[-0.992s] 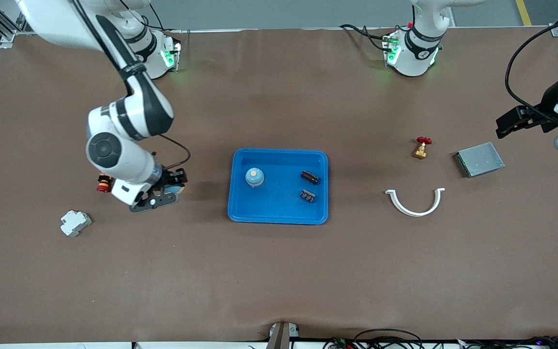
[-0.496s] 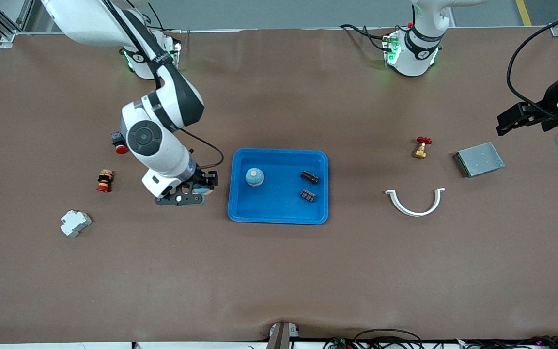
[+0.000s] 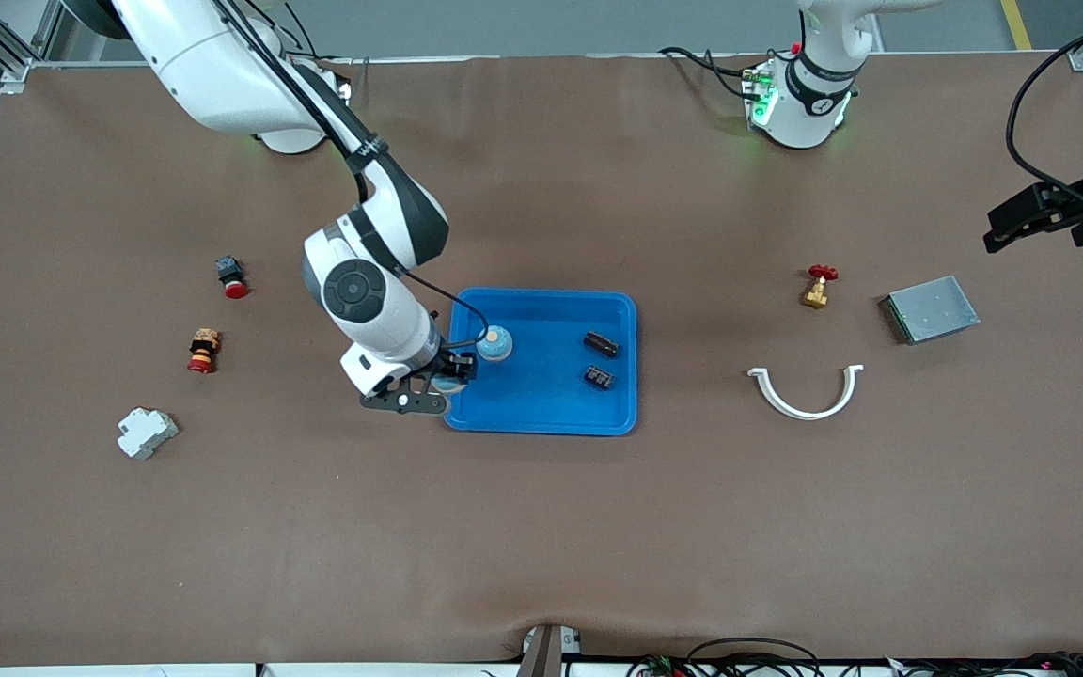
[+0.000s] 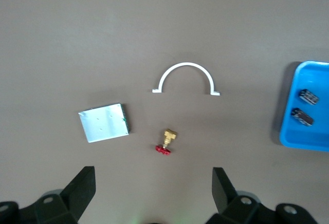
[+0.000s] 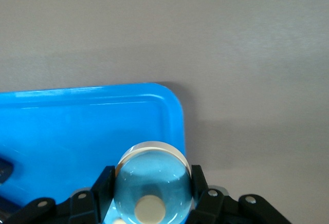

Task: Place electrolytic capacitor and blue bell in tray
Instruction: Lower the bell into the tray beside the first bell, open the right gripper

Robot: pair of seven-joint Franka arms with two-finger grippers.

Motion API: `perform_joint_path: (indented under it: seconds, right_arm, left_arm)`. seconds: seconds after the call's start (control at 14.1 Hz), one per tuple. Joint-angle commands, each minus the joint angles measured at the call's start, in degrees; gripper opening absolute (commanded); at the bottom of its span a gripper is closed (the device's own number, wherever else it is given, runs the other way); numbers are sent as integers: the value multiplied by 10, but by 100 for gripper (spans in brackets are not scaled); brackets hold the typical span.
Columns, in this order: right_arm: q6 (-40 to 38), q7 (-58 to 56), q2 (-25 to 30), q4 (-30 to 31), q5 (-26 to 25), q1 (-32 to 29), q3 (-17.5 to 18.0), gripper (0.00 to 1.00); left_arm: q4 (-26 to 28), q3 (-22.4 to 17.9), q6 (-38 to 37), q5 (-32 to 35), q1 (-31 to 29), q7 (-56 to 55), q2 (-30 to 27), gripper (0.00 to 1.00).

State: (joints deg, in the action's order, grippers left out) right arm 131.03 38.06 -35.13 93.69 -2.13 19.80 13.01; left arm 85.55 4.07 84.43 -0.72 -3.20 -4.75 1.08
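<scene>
Blue bell (image 5: 152,183) sat clamped in my right gripper (image 3: 452,376) over the tray's (image 3: 541,414) edge at the right arm's end, so I judged lowering and releasing came next, while my left gripper (image 4: 154,196) waited wide over the counter (image 3: 541,527).

I can read no text, label, brand, number or sign in any of my views. The two dark parts lying in the tray (image 3: 541,414) near the right gripper (image 3: 452,376) show pale marks on their tops, but I cannot tell them as letters or digits. The grey flat box (image 3: 932,308) under the left gripper (image 4: 154,193) has a plain top as far as I can see. The arm segments carry marks too small for me to make out.
</scene>
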Motion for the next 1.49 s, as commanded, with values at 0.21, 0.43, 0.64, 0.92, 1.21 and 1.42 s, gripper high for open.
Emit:
perform_joint_path:
  seconds: [0.21,0.43,0.64,0.92,1.21,1.42]
  right_arm:
    - [-5,34,-59,-68,-9,28,-10,24]
    - [-1,34,-72,-69,-21,37,-10,24]
    - [4,33,-84,-74,-23,41,-10,24]
    - [5,33,-93,-79,-24,43,-10,24]
    - [13,34,-102,-83,-31,43,-10,25]
    - [20,33,-109,-83,-38,44,-10,26]
  left_arm:
    - [-7,-3,-13,-16,-6,3,-3,100]
    - [-9,-1,-13,-19,-31,12,-6,100]
    - [-7,2,-33,-24,-31,11,-24,100]
    - [-7,20,-12,-45,-29,-3,-29,100]
    - [-2,30,-7,-46,-31,11,-30,100]
    - [0,31,-7,-46,-29,11,-32,100]
